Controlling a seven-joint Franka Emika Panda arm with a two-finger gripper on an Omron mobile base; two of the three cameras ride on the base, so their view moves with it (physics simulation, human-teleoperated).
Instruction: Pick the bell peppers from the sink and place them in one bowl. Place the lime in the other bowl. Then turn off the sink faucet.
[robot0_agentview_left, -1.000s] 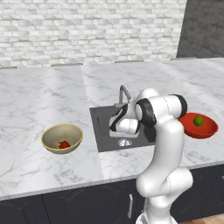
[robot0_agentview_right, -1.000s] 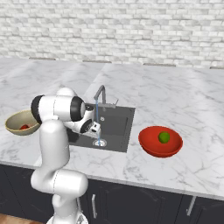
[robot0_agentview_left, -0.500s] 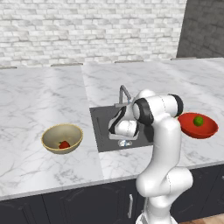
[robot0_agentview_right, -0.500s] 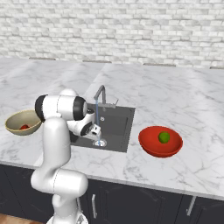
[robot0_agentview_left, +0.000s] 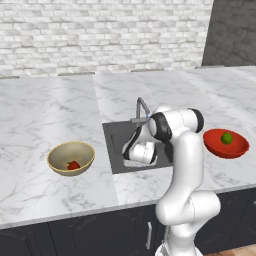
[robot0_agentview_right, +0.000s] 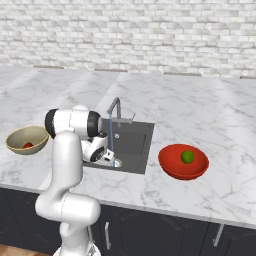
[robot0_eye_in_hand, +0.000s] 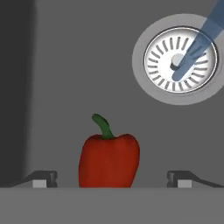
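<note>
Red bell pepper (robot0_eye_in_hand: 109, 158) low-centre in frame on sink (robot0_eye_in_hand: 65, 65) floor, between gripper (robot0_eye_in_hand: 112, 178) fingertips spread wide, lined up for grasping.

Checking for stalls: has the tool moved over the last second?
Yes, slightly. In the left base view the tool has moved down into the sink, with jaws wide beside the pepper.

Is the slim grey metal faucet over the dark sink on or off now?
On. A thin blue stream falls from the slim grey metal faucet into the dark grey sink, hitting the round metal drain.
</note>
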